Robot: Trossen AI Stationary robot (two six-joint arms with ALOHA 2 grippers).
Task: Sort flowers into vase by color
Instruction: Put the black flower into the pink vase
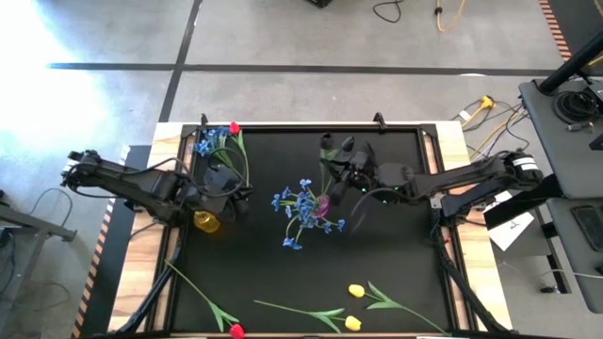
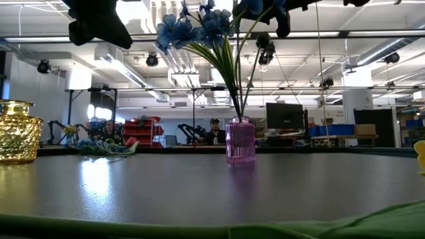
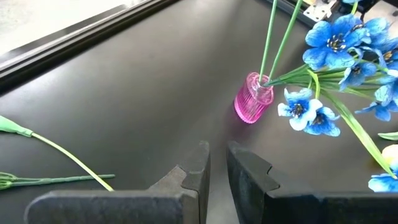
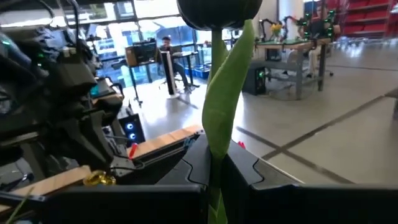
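Note:
A pink ribbed vase (image 1: 322, 203) (image 2: 240, 141) (image 3: 253, 99) stands mid-table with blue blossoms (image 1: 300, 209) (image 3: 339, 43), their stems stuck into its mouth. A gold vase (image 1: 205, 221) (image 2: 16, 131) stands to its left. My right gripper (image 1: 345, 177) (image 4: 216, 163) hovers just beyond the pink vase, shut on a dark-headed flower (image 4: 217, 11). My left gripper (image 1: 232, 194) (image 3: 217, 167) hangs above the gold vase, empty, with only a narrow slit between its fingers. Blue and red flowers (image 1: 219, 141) lie at the far left corner. Red (image 1: 236, 330) and yellow tulips (image 1: 355, 292) lie near the front edge. My right gripper pinches the dark-headed flower between its two fingers, on the green stem and the long leaf (image 4: 219, 143) below the head. The head stands out past the fingertips. The flower is lifted clear of the table.
The black mat has a raised frame (image 1: 311, 125) around it. A green leaf (image 2: 279, 229) lies right in front of the low camera. Bare mat lies between the vases and the front tulips. People sit at desks in the room beyond the table.

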